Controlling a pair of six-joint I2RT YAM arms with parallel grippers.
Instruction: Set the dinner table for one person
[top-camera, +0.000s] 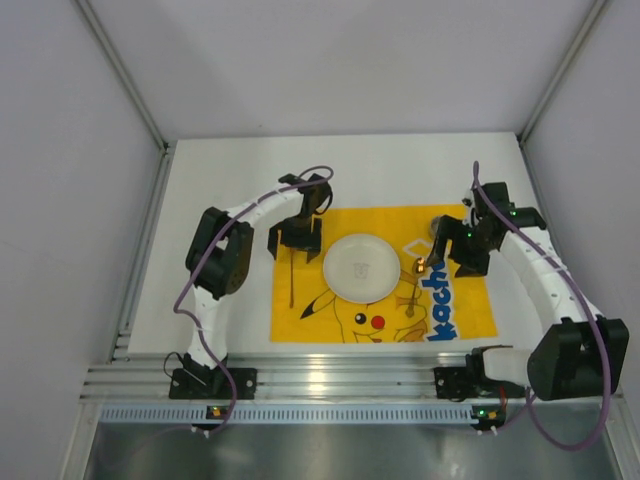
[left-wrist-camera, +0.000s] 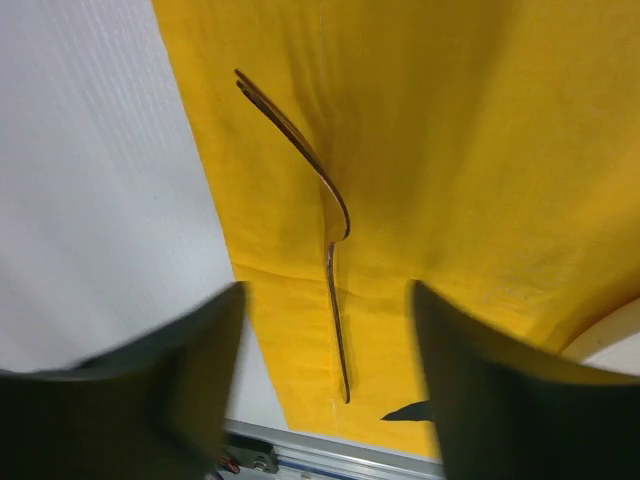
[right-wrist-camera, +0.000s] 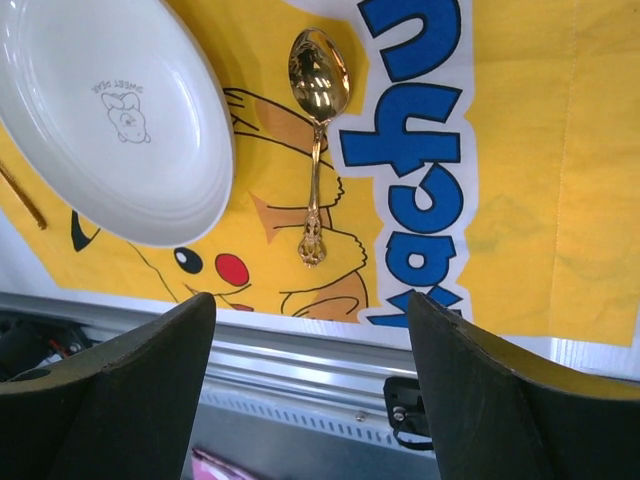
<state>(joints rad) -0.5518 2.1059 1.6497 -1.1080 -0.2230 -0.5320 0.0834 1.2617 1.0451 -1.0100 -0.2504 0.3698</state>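
Four pieces lie on the mat, and both pairs of jaws are wide and empty.

The table is stiff, flat and fixed. It fills the top view and is nothing to grasp. The soft yellow mat lies toward its 6 o'clock edge, by the aluminium rail. The white plate at the mat's centre looks glazed, slippery and breakable, so it is probably best taken by its rim. At the plate's 9 o'clock, the fork looks thin, light and stiff and sits low on the cloth. I judge that a pinch across its slim handle would press into the fabric. At 3 o'clock, the gold spoon looks polished and slick, and mid-handle seems the surest hold. The left jaws are spread wide above the fork and the right jaws wide above the spoon, neither holding anything.
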